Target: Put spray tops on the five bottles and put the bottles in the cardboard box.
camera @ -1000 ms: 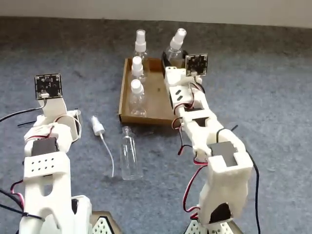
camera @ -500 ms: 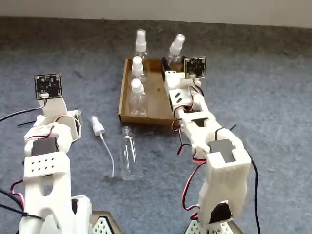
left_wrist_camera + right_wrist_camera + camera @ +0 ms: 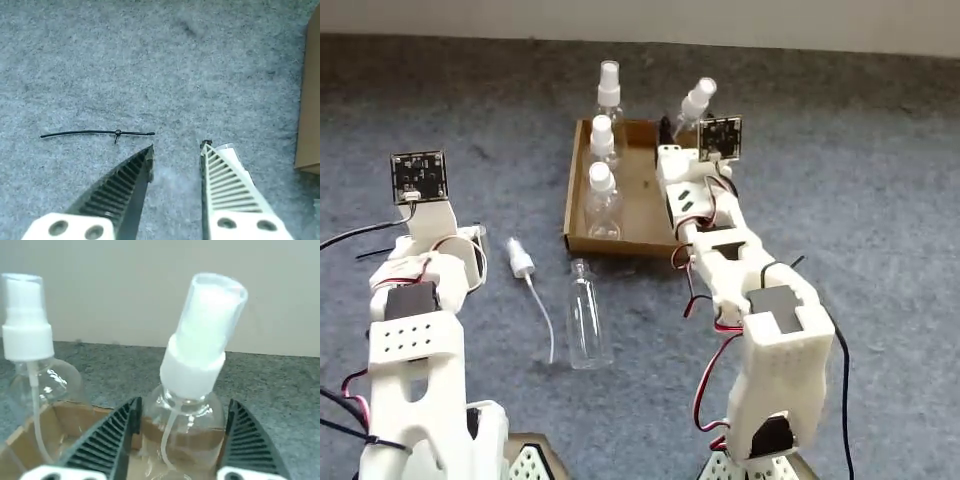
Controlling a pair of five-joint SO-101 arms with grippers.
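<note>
**Right claw.** The right claw (image 3: 183,410) is opening around the bottle (image 3: 186,422), one jaw on each side of the body just under the shoulder. The bottle tilts between the jaws, and its spray top (image 3: 202,335) points up and away from the claw. Directly below the claw lies the far corner of the box (image 3: 650,205). Three capped bottles (image 3: 601,195) stand along the box wall opposite the claw.

**Handling.** Judged as an empty, thin, clear plastic part: light, smooth and easily dented.
- Grip the body, never the spray top, which may depress or twist loose.
- Use light force, because the wall flexes and the bottle can pivot between the jaws.
- Set it down upright. It is tall and narrow and is expected to tip.

**Left claw.** The left claw (image 3: 175,150) is moderately open and empty above the table (image 3: 150,60). A black tie (image 3: 97,133) lies just ahead of its tips. The bare bottle (image 3: 585,315) and the loose top (image 3: 522,262) lie beside this arm.
</note>
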